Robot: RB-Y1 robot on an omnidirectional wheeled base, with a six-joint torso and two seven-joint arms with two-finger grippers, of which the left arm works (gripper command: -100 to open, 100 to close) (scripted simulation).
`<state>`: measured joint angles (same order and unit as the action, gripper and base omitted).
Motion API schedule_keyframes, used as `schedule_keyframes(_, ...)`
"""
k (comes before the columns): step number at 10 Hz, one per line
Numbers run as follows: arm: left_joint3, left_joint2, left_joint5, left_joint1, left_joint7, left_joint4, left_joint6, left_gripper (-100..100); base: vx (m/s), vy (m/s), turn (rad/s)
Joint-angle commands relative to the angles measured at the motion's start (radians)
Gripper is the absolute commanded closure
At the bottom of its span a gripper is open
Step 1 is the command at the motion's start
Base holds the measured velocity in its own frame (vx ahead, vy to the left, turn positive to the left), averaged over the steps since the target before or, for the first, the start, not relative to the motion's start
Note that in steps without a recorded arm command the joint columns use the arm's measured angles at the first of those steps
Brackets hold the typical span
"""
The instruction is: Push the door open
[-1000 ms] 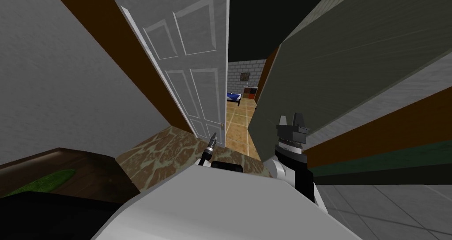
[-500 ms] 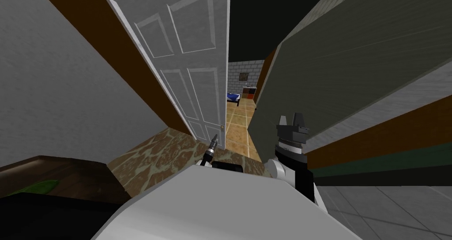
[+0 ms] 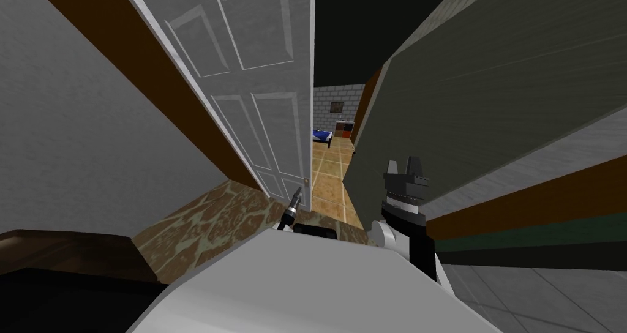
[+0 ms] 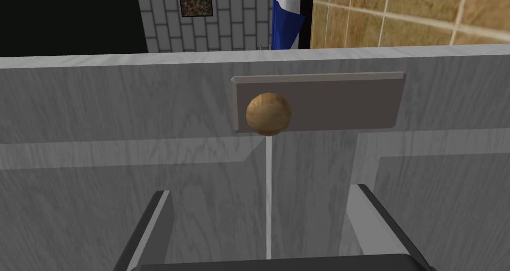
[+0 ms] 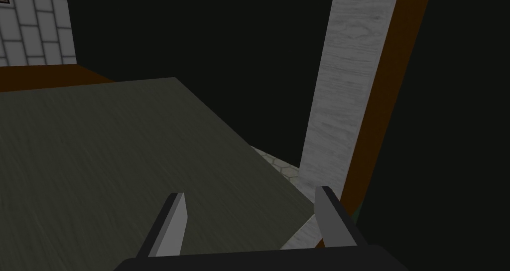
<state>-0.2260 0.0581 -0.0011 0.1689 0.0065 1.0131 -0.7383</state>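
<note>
The left tool (image 4: 261,190) is held open at the half-open door (image 4: 124,108) near its knob (image 4: 268,113), where a finger could be snagged if the push slides.

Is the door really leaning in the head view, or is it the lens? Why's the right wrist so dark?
Head view: lens slant; the walls splay with the door. Left wrist view: evenly lit, knob plain, no glare. Right wrist view: dim grey-green flat surface against a black area.

The pale grey panelled door (image 3: 257,97) stands partly open (round brown knob (image 4: 268,113) on a grey plate).
</note>
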Motion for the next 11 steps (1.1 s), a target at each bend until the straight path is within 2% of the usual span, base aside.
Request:
schedule_keyframes(1, 0.003, 0.002, 0.001, -0.001, -0.001, -0.007, -0.006, -100, 0.194, -0.013, -0.023)
schedule_keyframes(6, 0.014, -0.012, 0.005, -0.007, -0.004, -0.034, -0.024, -100, 0.192, -0.025, -0.022)
schedule_keyframes(7, 0.012, -0.010, 0.004, -0.007, -0.004, -0.030, -0.021, -100, 0.076, 0.002, 0.002)
schedule_keyframes(8, 0.012, -0.010, 0.004, -0.007, -0.004, -0.030, -0.021, 100, -0.016, -0.003, 0.002)
schedule_keyframes(11, 0.012, -0.010, 0.004, -0.007, -0.004, -0.030, -0.021, 100, -0.019, 0.001, -0.003)
